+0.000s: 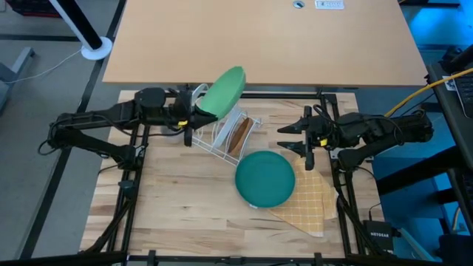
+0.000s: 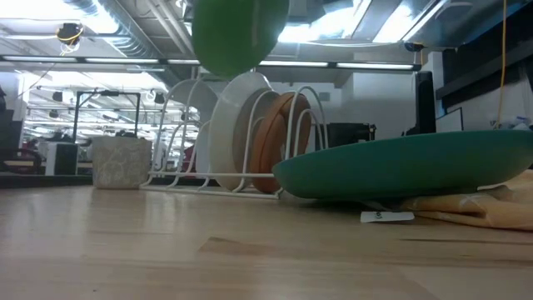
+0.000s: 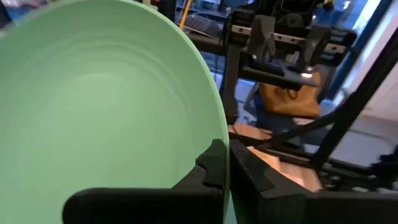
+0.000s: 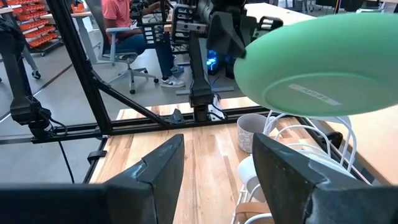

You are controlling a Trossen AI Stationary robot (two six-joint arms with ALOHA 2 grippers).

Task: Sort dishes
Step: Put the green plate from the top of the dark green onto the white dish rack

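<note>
My left gripper [image 1: 194,114] is shut on the light green plate [image 1: 222,91], held in the air above the white wire rack [image 1: 225,137]; the plate also shows in the low view [image 2: 237,33] and the right wrist view [image 4: 323,59]. The brown plate [image 1: 238,136] stands on edge in the rack [image 2: 283,137]. The teal plate [image 1: 264,178] lies partly on the yellow checked cloth [image 1: 307,199]. The grey mug [image 2: 121,162] stands beside the rack. My right gripper [image 1: 284,137] is open and empty at the right, pointing at the rack. My left gripper pinches the light green plate's rim [image 3: 219,180], one finger on the plate's hollow face and one on its back. The fingers come level from the table's left. The plate is lifted clear above the rack, tilted on edge.
A white dish [image 2: 233,133] stands in the rack beside the brown plate. A black frame [image 1: 336,177] borders the table on left and right. Bare wood [image 1: 177,199] lies at the near left. A person sits in the room beyond [image 4: 121,25].
</note>
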